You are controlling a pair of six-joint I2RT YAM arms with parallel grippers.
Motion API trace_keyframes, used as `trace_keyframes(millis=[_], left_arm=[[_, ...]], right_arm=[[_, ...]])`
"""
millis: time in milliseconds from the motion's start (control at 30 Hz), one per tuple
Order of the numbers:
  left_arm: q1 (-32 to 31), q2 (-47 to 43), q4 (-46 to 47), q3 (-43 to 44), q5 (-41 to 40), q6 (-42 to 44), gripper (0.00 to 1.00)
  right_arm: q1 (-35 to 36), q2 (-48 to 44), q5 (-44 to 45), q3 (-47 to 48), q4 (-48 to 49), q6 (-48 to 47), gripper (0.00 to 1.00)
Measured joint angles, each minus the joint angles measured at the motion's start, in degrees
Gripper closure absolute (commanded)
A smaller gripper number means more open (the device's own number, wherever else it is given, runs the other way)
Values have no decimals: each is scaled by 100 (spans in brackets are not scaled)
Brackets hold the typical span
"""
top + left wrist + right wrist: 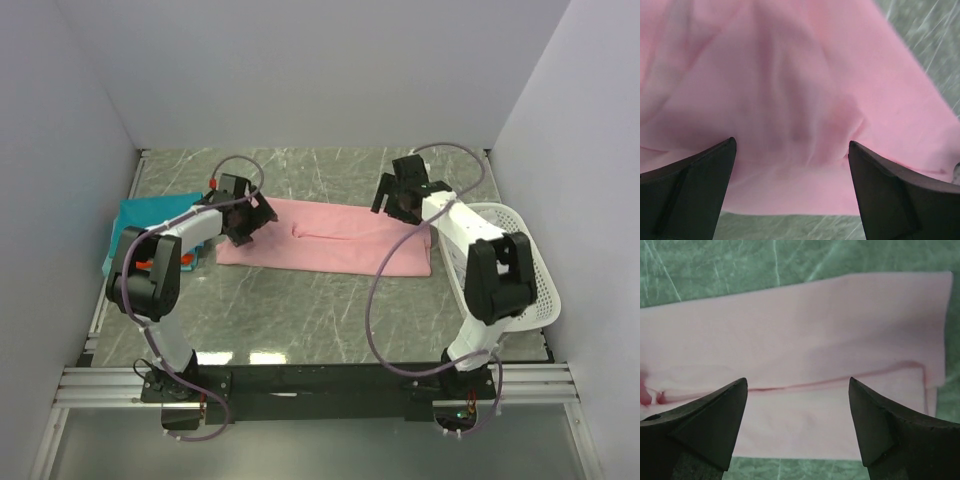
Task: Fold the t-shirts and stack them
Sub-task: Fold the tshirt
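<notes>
The left gripper (791, 146) hangs wide open just above the left end of the pink shirt (790, 90), holding nothing. The right gripper (797, 382) is open as wide above the shirt's other end, also empty. A teal shirt (138, 215) lies outside the left gripper, and a white basket (540, 285) sits outside the right.

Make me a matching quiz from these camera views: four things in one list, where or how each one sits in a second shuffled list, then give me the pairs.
Things
1. pink t-shirt
2. teal t-shirt
3. white basket
4. left gripper

Places or states
A. at the right edge of the table, beside the right arm
B. open, over the pink t-shirt's left end
C. folded into a long strip mid-table
D. at the table's left edge, partly behind the left arm

Pairs: 1-C, 2-D, 3-A, 4-B
</notes>
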Motion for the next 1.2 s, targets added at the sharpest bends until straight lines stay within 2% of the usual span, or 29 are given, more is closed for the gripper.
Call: trace_keyframes(millis=[267, 567, 867, 1200], left_arm=[[-236, 50, 151, -304, 208, -129, 1], [-216, 723, 229, 442, 282, -162, 1], [-214, 1655, 223, 1665, 330, -116, 1], [-216, 2476, 90, 2852, 570, 107, 0]], right_arm=[[0, 1508, -120, 1121, -46, -190, 11], [-9, 1742, -334, 782, -105, -76, 11], [127, 428, -852, -1106, 804, 243, 11], [1458, -1123, -1421, -3093, 1792, 737, 11]])
